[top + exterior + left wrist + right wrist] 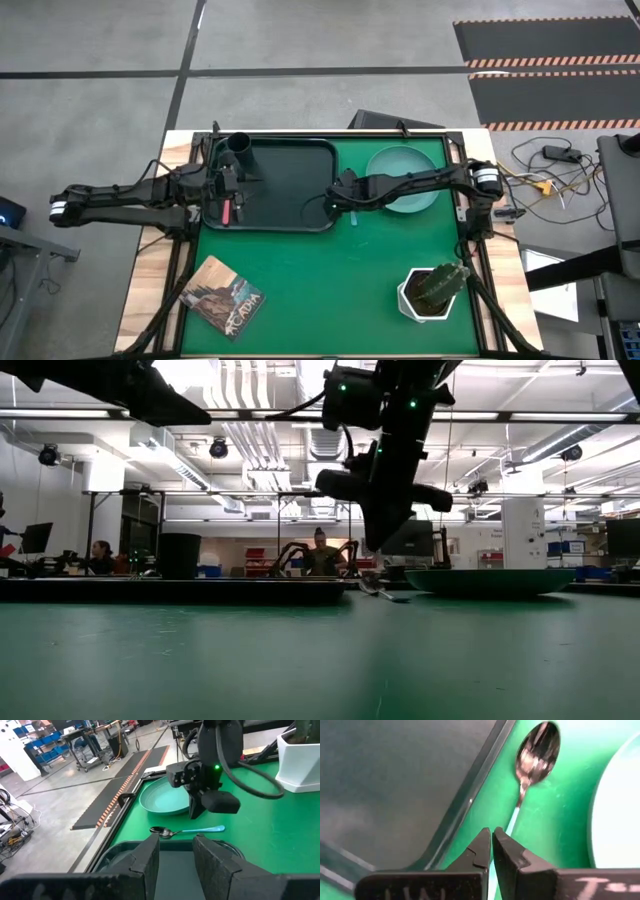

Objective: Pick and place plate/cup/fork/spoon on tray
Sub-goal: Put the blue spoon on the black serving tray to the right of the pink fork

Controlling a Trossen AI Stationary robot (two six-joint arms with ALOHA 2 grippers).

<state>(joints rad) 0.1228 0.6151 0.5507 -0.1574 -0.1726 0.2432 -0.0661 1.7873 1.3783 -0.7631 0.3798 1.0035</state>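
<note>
The black tray (290, 190) lies at the far left. The black cup (240, 148) stands in its far left corner, and the pink-handled fork (227, 212) lies on it near its left rim. The teal plate (402, 178) rests on the green mat to the tray's right. The blue-handled spoon (536, 755) lies flat on the mat between tray and plate. My right gripper (492, 845) is shut and hovers above the spoon's handle (512, 822), clear of the mat in the low view (383, 545). My left gripper (176, 855) is open and empty over the tray's left part.
A white pot with a green plant (432, 290) stands at the near right. A picture book (225, 297) lies at the near left. The middle of the green mat (330, 280) is bare. The tray's raised rim (465, 815) runs close beside the spoon.
</note>
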